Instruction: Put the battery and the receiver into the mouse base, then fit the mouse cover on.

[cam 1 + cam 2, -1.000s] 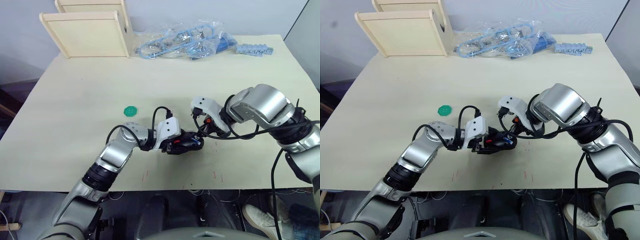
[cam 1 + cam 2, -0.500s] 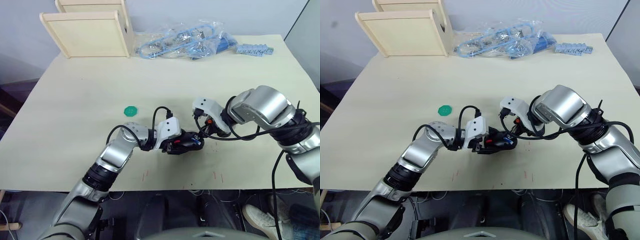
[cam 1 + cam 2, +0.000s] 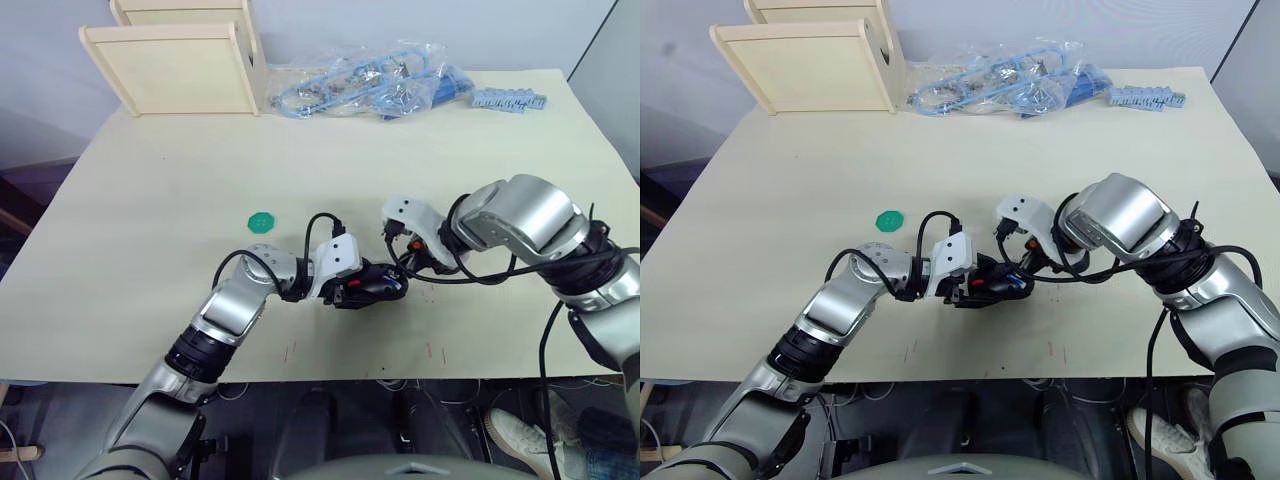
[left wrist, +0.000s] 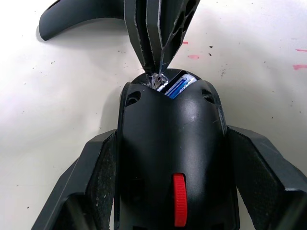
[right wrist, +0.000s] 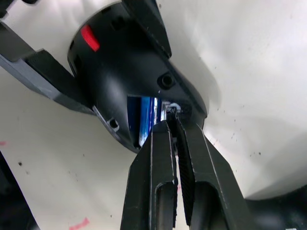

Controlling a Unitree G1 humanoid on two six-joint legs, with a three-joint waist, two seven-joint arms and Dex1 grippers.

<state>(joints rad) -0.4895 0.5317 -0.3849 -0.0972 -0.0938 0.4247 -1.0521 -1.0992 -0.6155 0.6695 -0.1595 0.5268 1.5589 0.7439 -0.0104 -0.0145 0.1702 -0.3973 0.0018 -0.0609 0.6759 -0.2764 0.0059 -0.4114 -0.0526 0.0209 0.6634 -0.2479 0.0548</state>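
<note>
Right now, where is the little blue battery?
The battery lies inside the mouse base, which the left gripper clamps near the table's front middle. The right gripper, its jaws closed, pokes in right beside it.

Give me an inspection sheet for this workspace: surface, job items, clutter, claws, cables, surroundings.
Surface: pale wooden table, small red marks near the front edge.
Job's things: black mouse base with red wheel held in the left claw; blue battery seated inside it. Cover: nothing seen.
Clutter: flat green disc; clear bag of blue cables; blue connector strip; one wooden rack.
Claws: left claw shut on the base; right claw shut, its tip pinching something small and shiny at the base's open end.
Cables: black leads loop over both wrists.
Surroundings: grey wall behind.
</note>
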